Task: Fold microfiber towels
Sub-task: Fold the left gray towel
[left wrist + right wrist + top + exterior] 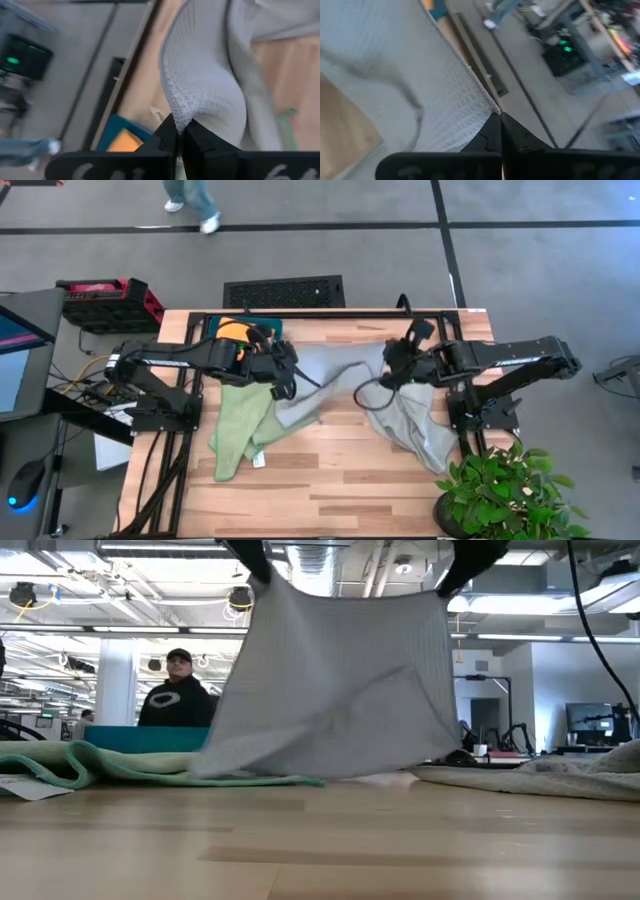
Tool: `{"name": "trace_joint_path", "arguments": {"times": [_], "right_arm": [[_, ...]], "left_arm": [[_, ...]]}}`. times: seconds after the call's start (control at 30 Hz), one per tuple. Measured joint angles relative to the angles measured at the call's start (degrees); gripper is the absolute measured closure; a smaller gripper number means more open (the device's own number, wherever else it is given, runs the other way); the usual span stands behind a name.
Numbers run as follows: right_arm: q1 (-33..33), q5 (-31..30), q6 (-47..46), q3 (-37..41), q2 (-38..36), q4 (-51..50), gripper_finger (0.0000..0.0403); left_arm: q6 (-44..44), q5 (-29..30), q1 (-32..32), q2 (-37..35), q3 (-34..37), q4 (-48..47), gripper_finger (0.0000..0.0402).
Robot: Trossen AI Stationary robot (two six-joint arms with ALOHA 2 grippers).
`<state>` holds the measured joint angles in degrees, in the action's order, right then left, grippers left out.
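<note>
Both arms hold one pale grey towel (345, 690) aloft over the table's middle, left gripper (179, 134) and right gripper (499, 122) each pinched shut on a top corner. No towel looks folded: green towel (238, 425), second grey towel (415, 430) lie rumpled; orange towel (235, 331) sits at the far edge.

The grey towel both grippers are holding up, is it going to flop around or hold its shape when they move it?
Probably floppy: the grey towel sags between the left gripper and right gripper. Likely light, pinched only at two corners. Its lower edge drags on the table, so it may bunch.
</note>
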<state>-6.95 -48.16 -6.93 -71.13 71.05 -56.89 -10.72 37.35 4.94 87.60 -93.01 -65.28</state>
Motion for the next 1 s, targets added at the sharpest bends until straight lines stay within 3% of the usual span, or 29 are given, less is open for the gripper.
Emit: {"name": "trace_joint_path", "arguments": {"times": [0.3, 0.6, 0.8, 1.0], "right_arm": [[8.42, 0.04, 8.31, -0.90, 0.45, 6.16, 0.0395], [16.01, -1.75, 20.20, -1.63, -0.05, 18.55, 0.0395], [12.77, -4.81, 20.50, -5.48, -1.05, 15.56, 0.0395], [5.22, -2.32, 15.24, -5.57, -1.54, 5.91, 0.0395]], "left_arm": [[11.06, 11.22, -2.24, -0.34, 0.00, 6.75, 0.0402], [28.74, 11.33, -9.14, -0.28, -2.34, 21.70, 0.0401], [30.40, 10.63, -7.12, -0.32, -8.58, 18.99, 0.0401], [22.36, 5.53, -2.17, -0.29, -10.15, 6.32, 0.0401]]}}
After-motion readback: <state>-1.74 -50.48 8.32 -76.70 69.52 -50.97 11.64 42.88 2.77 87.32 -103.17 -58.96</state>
